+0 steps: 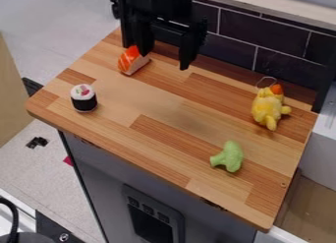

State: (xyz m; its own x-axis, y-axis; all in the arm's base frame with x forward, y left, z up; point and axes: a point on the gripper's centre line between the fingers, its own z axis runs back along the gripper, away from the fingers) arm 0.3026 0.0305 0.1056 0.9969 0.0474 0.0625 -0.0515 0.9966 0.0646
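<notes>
At the top of the camera view, my black gripper point(165, 52) hangs over the back left part of the wooden counter, its two fingers spread apart with nothing between them. Nearest to it is an orange and white salmon sushi toy point(133, 61), lying just below and behind the left finger, which hides a bit of it. A sushi roll toy point(84, 98) with a black band and white top stands upright near the left corner. On the right side lies a yellow plush toy point(267, 106) with an orange tip and a ring. The green broccoli toy point(228, 157) rests nearer the front right.
The wooden counter point(151, 106) ends in a rounded front edge above a grey toy oven front point(154, 218). A dark tiled wall point(263, 38) runs along the back. Beside the counter's right edge stands a white surface point(318, 153).
</notes>
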